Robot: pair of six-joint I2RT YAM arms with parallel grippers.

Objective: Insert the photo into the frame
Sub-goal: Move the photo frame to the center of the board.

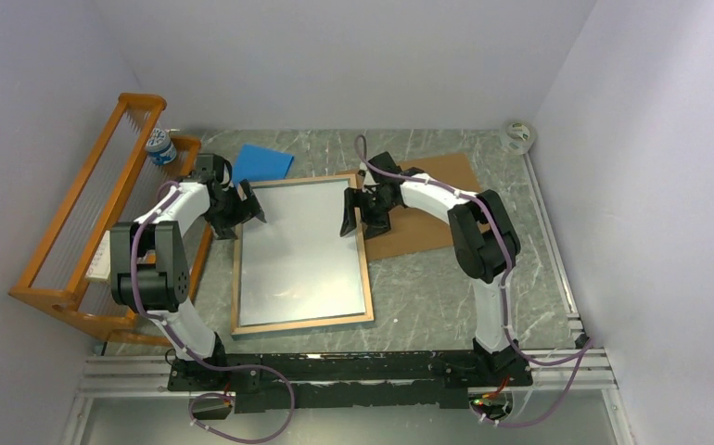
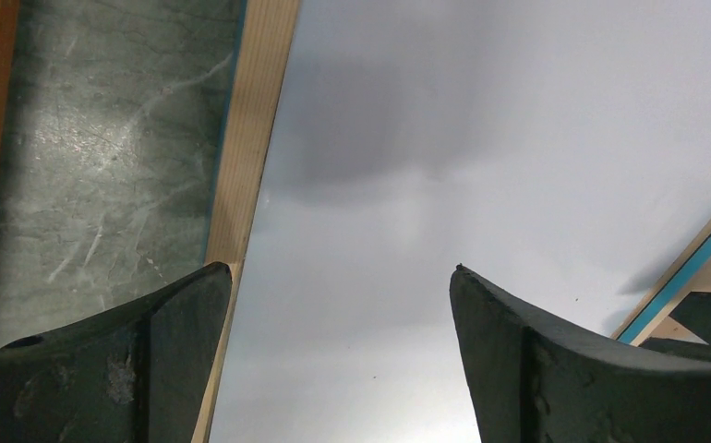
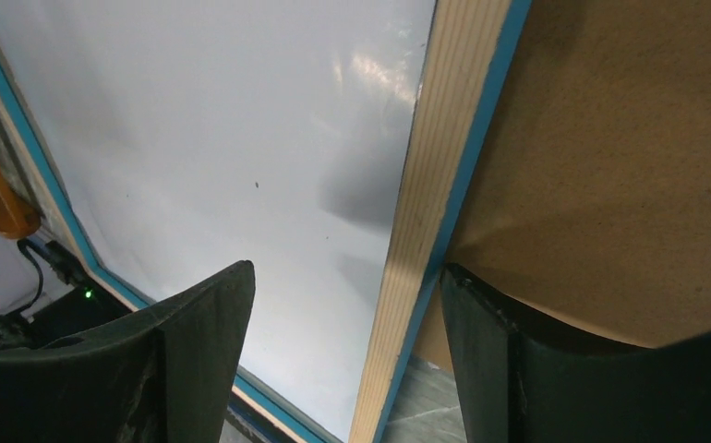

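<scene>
The frame (image 1: 302, 322) lies flat on the table with its light wood back up and a turquoise edge showing. A plain white surface (image 1: 302, 255) fills its opening; no printed picture shows, so I cannot tell whether this is the photo. My left gripper (image 1: 251, 209) hangs open over the frame's upper left corner; in the left wrist view its jaws (image 2: 343, 269) span the white surface beside the left rail (image 2: 255, 120). My right gripper (image 1: 351, 215) is open too. Its jaws (image 3: 345, 268) straddle the right rail (image 3: 444, 148), one finger over the white surface, the other outside.
A brown backing board (image 1: 427, 209) lies flat just right of the frame, partly under my right arm. A small blue pad (image 1: 263, 162) sits behind the frame. An orange wooden rack (image 1: 84, 222) stands along the left, with a small blue-and-white container (image 1: 159, 146). A tape roll (image 1: 518, 135) is far right.
</scene>
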